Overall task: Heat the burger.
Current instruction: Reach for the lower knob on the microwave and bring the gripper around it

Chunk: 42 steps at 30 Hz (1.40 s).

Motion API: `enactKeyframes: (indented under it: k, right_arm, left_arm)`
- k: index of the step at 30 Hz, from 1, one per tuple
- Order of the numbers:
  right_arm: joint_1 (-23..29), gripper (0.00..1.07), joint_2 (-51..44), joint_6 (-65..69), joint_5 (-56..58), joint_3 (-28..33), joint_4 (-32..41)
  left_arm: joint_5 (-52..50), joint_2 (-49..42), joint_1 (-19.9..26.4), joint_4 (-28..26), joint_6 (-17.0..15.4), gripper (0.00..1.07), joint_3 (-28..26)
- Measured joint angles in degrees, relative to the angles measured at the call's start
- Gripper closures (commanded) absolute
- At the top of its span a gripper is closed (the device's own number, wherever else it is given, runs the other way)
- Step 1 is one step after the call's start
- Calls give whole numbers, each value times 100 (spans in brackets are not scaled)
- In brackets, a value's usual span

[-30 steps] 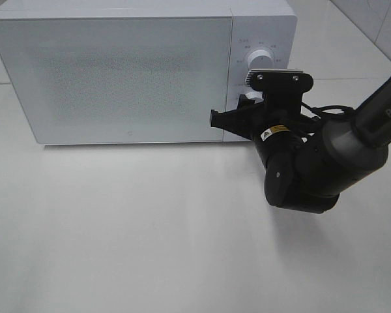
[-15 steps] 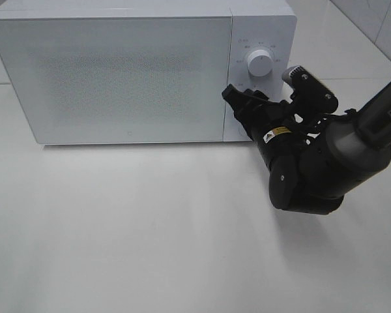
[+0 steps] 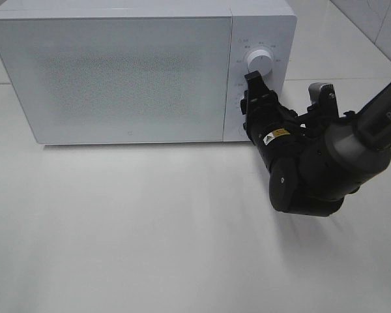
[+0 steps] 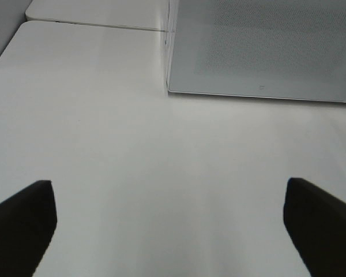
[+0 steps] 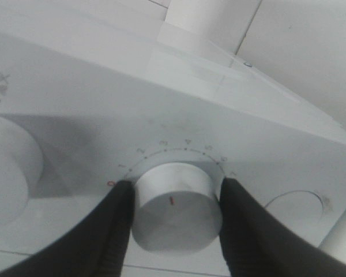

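While the left claw idles wide, the right claw grasps the timer dial. Next, probably, a twist.

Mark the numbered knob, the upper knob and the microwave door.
numbered knob [image 5: 180, 214], right wrist view, front face below the red mark.
upper knob [image 3: 257, 62], exterior high view, centre of its face.
microwave door [image 3: 117, 78], exterior high view, middle of the panel.

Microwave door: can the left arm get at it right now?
Probably yes: the left gripper is open, facing the door, with only bare table between; the right gripper is off at the knob.
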Motion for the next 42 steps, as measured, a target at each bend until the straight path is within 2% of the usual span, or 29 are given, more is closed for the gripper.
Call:
enactKeyframes:
  k: [2,5,10,21,36,41,42]
  right_arm:
    - [0,107,0,768,0,0,0]
    - [0,107,0,963,0,0,0]
    - [0,107,0,2091,0,0,0]
    - [0,107,0,3421,0,0,0]
    - [0,104,0,3340,0,0,0]
    - [6,95,0,3289,0,0,46]
    - [6,91,0,3272,0,0,63]
  left_arm:
    - [0,0,0,0,0,7,0]
    - [0,0,0,0,0,7,0]
    - [0,0,0,0,0,7,0]
    - [0,0,0,0,0,7,0]
    - [0,0,0,0,0,7,0]
    - [0,0,0,0,0,7,0]
    - [0,0,0,0,0,7,0]
